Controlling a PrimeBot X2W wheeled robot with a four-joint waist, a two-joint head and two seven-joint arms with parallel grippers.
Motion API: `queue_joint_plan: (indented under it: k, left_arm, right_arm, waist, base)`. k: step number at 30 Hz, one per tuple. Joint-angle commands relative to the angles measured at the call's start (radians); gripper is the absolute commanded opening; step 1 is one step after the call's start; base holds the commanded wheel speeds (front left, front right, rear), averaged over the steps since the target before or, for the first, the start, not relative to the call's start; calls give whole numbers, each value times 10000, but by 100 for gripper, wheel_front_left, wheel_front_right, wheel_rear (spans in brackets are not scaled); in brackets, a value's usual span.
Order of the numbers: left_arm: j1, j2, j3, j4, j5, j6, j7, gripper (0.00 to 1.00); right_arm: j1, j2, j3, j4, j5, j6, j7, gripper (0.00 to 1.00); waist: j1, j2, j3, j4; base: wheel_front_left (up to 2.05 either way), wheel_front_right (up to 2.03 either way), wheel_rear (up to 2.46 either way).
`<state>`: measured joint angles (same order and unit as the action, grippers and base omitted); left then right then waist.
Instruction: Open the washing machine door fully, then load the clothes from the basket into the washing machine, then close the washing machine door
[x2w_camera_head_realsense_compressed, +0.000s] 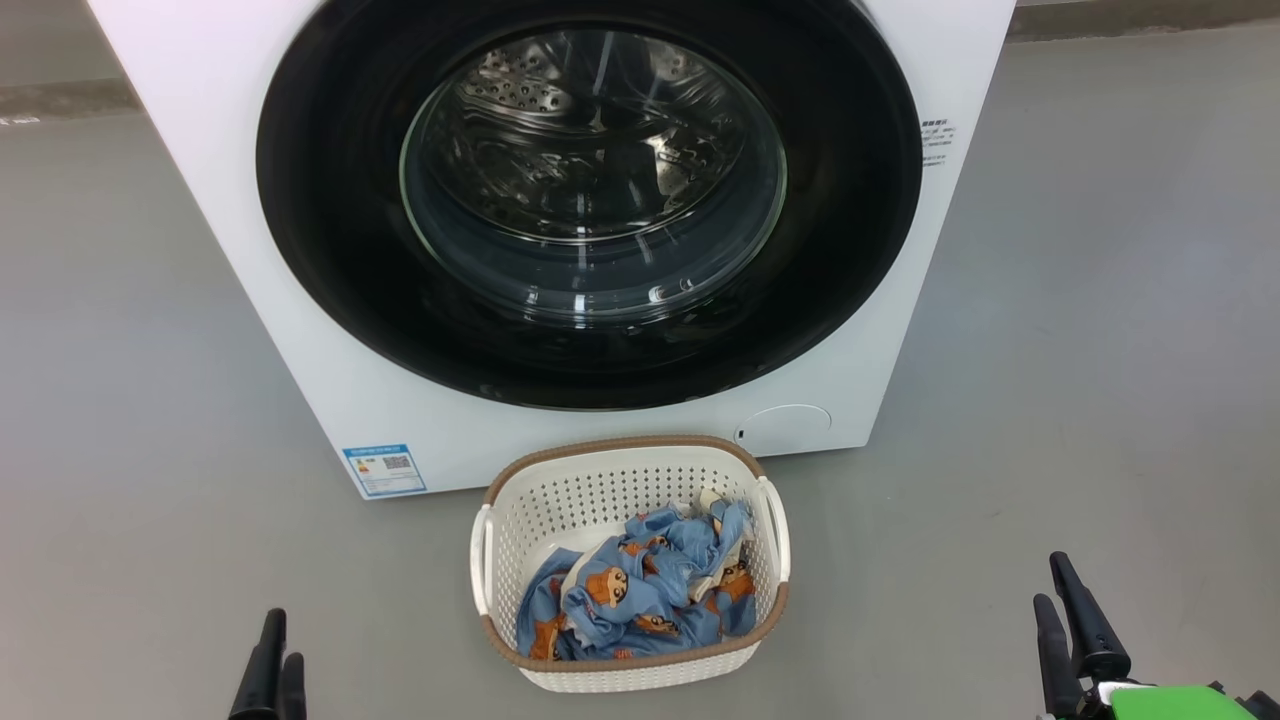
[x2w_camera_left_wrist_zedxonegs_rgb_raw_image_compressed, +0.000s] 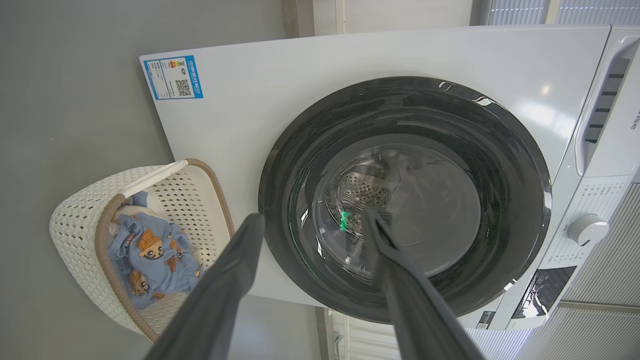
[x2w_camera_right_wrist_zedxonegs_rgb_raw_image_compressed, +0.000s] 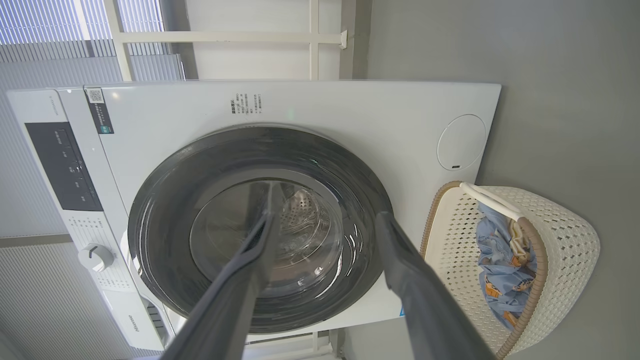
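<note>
Left end effector (x2w_camera_head_realsense_compressed: 283, 640), right end effector (x2w_camera_head_realsense_compressed: 1050, 578) flank basket (x2w_camera_head_realsense_compressed: 620, 445) before shut door (x2w_camera_head_realsense_compressed: 330, 200).

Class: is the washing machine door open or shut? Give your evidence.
Shut. The washing machine door lies flush against the washing machine front, and the steel drum is seen through its glass.

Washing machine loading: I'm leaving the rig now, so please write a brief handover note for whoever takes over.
Left end effector: open, empty, low at the left, touching nothing.
Right end effector: open, empty, low at the right, touching nothing.
The washing machine door is shut on the washing machine.
The basket stands on the floor in front of the machine, between the two end effectors, with the clothes in it.
Done: nothing yet.
Left: open the door fully, load the clothes, close the door.
</note>
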<state>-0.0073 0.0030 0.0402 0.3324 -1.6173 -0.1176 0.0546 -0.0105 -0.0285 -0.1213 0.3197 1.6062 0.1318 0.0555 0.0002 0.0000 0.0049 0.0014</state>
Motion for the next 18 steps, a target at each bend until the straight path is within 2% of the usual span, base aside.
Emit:
queue_joint_plan:
  k: [1,18]
  left_arm:
    - [-259,186,41,-278,87,-23,-101,100]
    - [-262,232,-77,-377,670,-41,-599,100]
  right_arm:
    - [-178,-67,78,-318,-133,-2,-123,100]
    - [-176,-91,266,-741,-1137,-3,-620,100]
  waist:
    - [-1,0,0,4]
    - [-1,0,2,37]
  base:
    - [0,0,0]
    - [0,0,0]
